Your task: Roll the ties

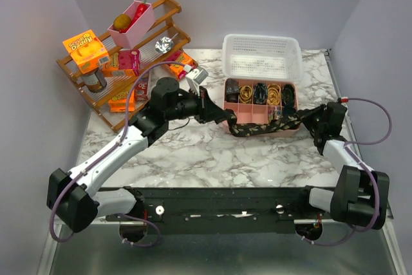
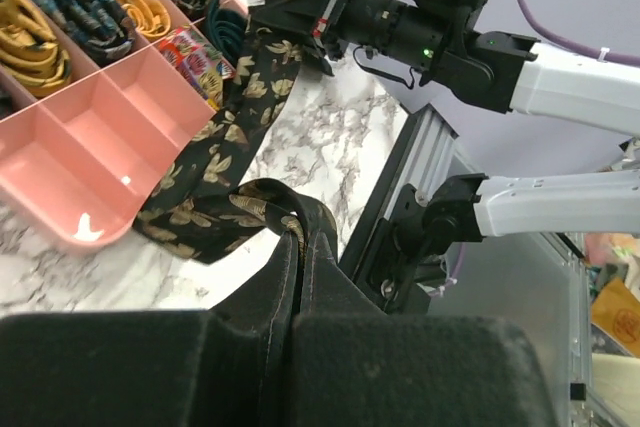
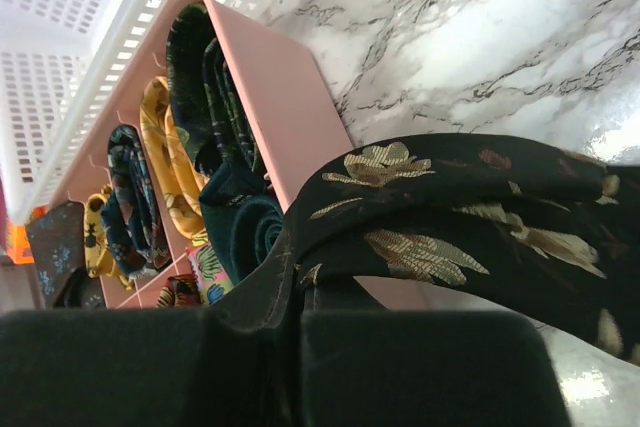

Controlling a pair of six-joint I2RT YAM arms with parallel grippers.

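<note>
Tie: one black tie (image 1: 257, 127) with a gold leaf print, unrolled, spans the gap between the two grippers. It runs along the near wall of the pink tray (image 1: 226, 104) and sags above the marble table (image 1: 193, 152).
Left gripper (image 2: 300, 247): jaws pressed together on a bunched fold at one end of the tie.
Right gripper (image 3: 295, 287): jaws clamped on the other end, with the fabric doubled over the fingers.
Slip risk: both pinches catch only a narrow fold. A pull that tightens the span could draw an end free and drop the tie.
Twist risk: the band looks folded and turned near each grip. Rolling from this state probably gives a lopsided, loose coil.
Snag risk: the tie hangs over the tray wall. Winding or lifting here could hook the rim and drag or tip the tray.
Neighbours: the rolled ties (image 1: 257, 93) fill the far compartments, and a shoved tray could unsettle them.
Beyond: the white basket (image 1: 261, 38) stands just behind the tray and would get pushed along.
</note>
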